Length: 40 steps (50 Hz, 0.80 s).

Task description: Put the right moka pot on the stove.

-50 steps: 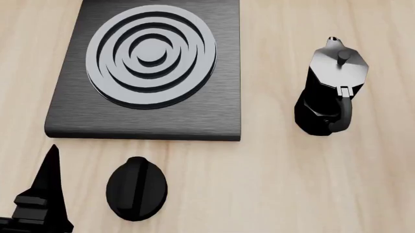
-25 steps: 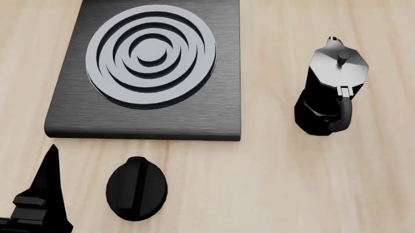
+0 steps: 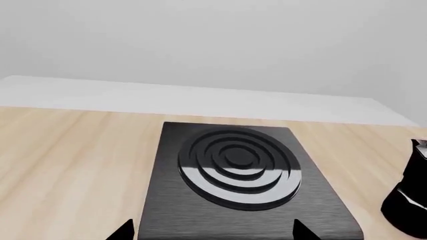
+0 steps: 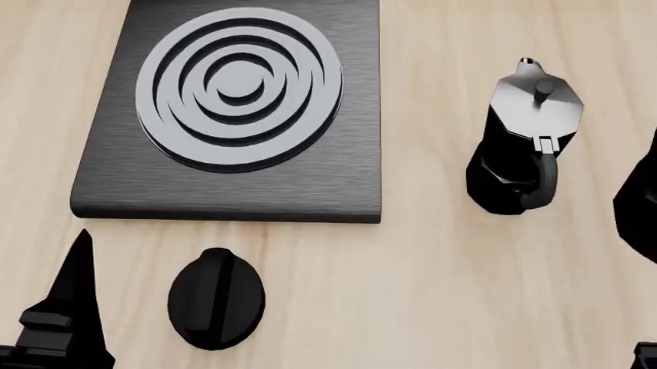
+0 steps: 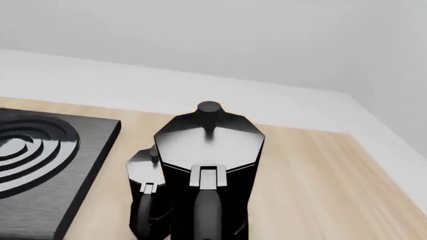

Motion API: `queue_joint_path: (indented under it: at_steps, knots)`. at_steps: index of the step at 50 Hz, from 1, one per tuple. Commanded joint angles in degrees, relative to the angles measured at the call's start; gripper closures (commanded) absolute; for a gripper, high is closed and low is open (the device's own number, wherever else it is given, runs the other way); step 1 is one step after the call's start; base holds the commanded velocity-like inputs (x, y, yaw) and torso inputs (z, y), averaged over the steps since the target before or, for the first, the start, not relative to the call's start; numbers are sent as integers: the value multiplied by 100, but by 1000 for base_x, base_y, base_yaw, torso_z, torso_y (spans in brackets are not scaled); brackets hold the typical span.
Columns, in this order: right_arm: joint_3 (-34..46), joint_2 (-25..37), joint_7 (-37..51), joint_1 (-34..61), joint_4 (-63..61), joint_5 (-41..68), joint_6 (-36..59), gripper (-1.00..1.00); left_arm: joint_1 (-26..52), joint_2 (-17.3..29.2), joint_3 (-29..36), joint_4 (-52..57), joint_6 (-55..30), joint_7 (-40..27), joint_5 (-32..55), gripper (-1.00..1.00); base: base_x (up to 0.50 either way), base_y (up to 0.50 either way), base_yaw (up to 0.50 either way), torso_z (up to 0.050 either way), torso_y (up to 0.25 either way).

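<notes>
New black shape (image 4: 638, 201) at head view's right edge. Right pot (image 5: 207, 170) just beside other pot (image 5: 148, 195), stove (image 4: 236, 192) beyond. Left gripper (image 3: 213, 232) spread wide, empty; right gripper holds right pot by its handle

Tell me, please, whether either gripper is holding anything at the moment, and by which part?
The right gripper holds the right moka pot by its handle. The left gripper shows bare fingertips, spread apart; the right gripper's tips are out of view.

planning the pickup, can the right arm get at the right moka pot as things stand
It already has it in its grip. In the right wrist view the right moka pot is straight ahead, handle toward the camera, nothing in between; the other pot is behind it, nearer the stove.
</notes>
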State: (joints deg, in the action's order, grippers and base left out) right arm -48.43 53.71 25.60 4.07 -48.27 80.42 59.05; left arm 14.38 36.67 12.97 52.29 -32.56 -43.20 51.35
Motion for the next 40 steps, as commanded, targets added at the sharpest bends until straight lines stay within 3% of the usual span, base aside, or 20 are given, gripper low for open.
queue_joint_path:
  at_steps: [1, 12, 26, 30, 33, 36, 40]
  knots:
    - [-388, -218, 18, -175, -532, 101, 23, 100, -3, 17, 19, -15, 20, -3, 5, -100, 0, 0, 0, 0, 0]
    - [-386, -199, 316, -219, -843, 696, -80, 100, 15, 28, 40, -17, 26, -21, 17, -100, 0, 0, 0, 0, 1]
    - [490, -387, 321, 25, -1163, 545, -250, 100, 45, 44, 70, -21, 22, -48, 37, -100, 0, 0, 0, 1, 1]
    - [1021, 237, 998, 554, -979, 1256, -522, 100, 41, 48, 73, -28, 33, -48, 41, -100, 0, 0, 0, 0, 0]
    - [1333, 307, 1095, 781, -993, 1335, -596, 100, 46, 54, 73, -22, 30, -63, 53, -100, 0, 0, 0, 0, 0]
    - [1390, -159, 563, 454, -1170, 561, -532, 100, 54, 57, 74, -22, 30, -70, 68, -100, 0, 0, 0, 0, 0]
    - [1902, 101, 625, 319, -1166, 309, -1083, 100, 49, 64, 74, -19, 40, -74, 76, -100, 0, 0, 0, 0, 3]
